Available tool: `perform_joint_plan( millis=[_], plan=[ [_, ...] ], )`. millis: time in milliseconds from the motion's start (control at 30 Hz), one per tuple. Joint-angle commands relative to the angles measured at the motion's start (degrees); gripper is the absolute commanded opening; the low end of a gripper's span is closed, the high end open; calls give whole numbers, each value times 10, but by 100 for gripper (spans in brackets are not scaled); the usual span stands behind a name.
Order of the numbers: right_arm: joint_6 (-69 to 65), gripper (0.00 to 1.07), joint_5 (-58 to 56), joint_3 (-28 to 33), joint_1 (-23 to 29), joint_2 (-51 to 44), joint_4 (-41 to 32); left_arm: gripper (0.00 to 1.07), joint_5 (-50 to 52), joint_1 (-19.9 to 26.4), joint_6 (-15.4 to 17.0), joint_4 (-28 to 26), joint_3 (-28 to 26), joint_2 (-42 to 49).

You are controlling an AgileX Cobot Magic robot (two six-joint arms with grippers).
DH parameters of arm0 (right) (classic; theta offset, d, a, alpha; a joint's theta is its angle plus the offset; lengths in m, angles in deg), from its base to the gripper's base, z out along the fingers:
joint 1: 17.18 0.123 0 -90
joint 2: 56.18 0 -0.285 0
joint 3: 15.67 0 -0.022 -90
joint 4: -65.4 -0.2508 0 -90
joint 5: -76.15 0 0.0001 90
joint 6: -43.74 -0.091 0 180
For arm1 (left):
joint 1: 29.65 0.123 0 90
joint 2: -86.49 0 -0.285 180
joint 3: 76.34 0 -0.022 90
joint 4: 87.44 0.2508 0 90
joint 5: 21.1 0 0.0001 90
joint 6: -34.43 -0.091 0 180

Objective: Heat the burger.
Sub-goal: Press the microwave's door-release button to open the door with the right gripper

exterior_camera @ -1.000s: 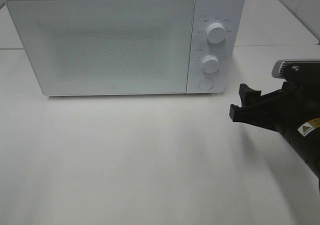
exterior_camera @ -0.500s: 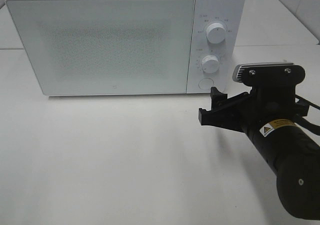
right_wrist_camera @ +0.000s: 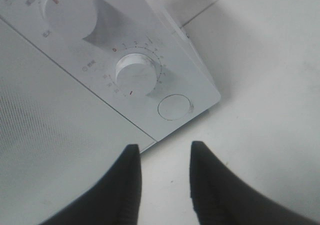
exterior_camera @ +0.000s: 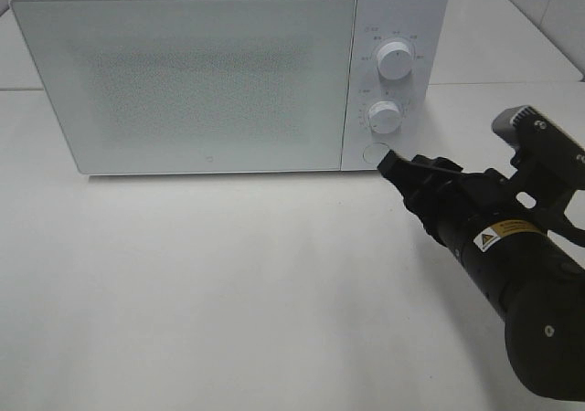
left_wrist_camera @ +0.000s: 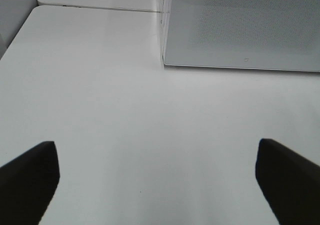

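white microwave (exterior_camera: pixel 183 73): high view; stands at the back of the pale table (exterior_camera: pixel 228 292), door shut, its frosted front hiding the inside.
right gripper (exterior_camera: pixel 388 163): high view; tip just beside the round button (exterior_camera: pixel 375 152) under the lower dial (exterior_camera: pixel 385 117); whether they touch cannot be told.
burger: seen in no view; whether it sits behind the door cannot be told.
left gripper (left_wrist_camera: pixel 156 147): left wrist view; fingers (left_wrist_camera: pixel 30 177) spread wide over bare table, nothing between them; the microwave's near corner lies ahead; this arm is absent from the high view.
right fingers (right_wrist_camera: pixel 127 185): right wrist view; drawn close with a narrow gap, holding nothing, aimed a little short of the round button.
step in hand: likely pressing the round button to free the door; best pushed squarely at its centre, clear of the lower dial, gently enough that the microwave does not slide.
hard to read: dial markings blurred; all fingers cut off by frame edges.
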Motion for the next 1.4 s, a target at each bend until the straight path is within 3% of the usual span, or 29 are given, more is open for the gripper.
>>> perform_joint_plan(
  millis=[33,67,133,400,833,1400],
  plan=[
    [-146,14,-21,-4,1,1,1,100,6,2,-1,-2,1,11],
    [-146,14,-21,-4,1,1,1,100,6,2,-1,-2,1,11],
    [-257,1,-37,-5,1,1,3,100,6,2,-1,-2,1,11],
    [-429,0,-40,-5,1,2,21,100,6,2,-1,-2,1,11],
    [-456,0,-44,-69,-2,62,21,100,6,2,-1,-2,1,11],
    [-435,0,-124,-181,-105,136,65,100,6,2,-1,-2,1,11]
  ],
)
